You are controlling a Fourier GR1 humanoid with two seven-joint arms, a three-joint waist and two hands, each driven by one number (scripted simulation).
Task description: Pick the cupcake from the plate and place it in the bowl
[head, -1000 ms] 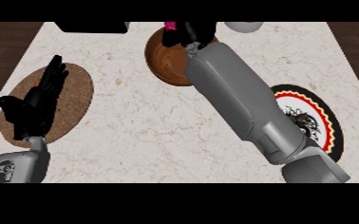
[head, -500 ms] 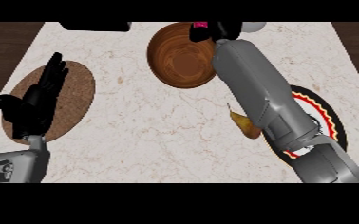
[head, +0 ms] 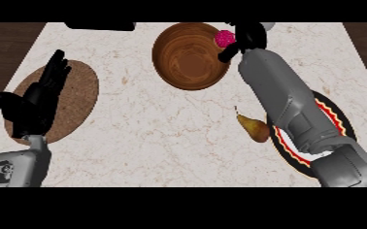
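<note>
A cupcake [head: 224, 38] with pink topping hangs over the right rim of the brown wooden bowl [head: 188, 58] at the counter's far middle. My right hand [head: 246, 38] is curled round it, and the grey forearm runs down to the view's lower right. The plate [head: 339, 126], black with a red and yellow patterned rim, lies at the right, mostly hidden under that forearm. My left hand [head: 39, 102] rests open at the left, fingers up, above a round brown mat [head: 75, 97].
A yellow-brown pear [head: 254, 127] lies on the counter just left of the plate. A dark object [head: 100, 25] sits at the far edge, upper left. A pale round thing [head: 267, 25] shows behind my right hand.
My right hand has carried the cupcake rightward along the bowl's far rim, from near its middle to its right rim. The forearm swung right, uncovering the pear. The left hand stayed still.
</note>
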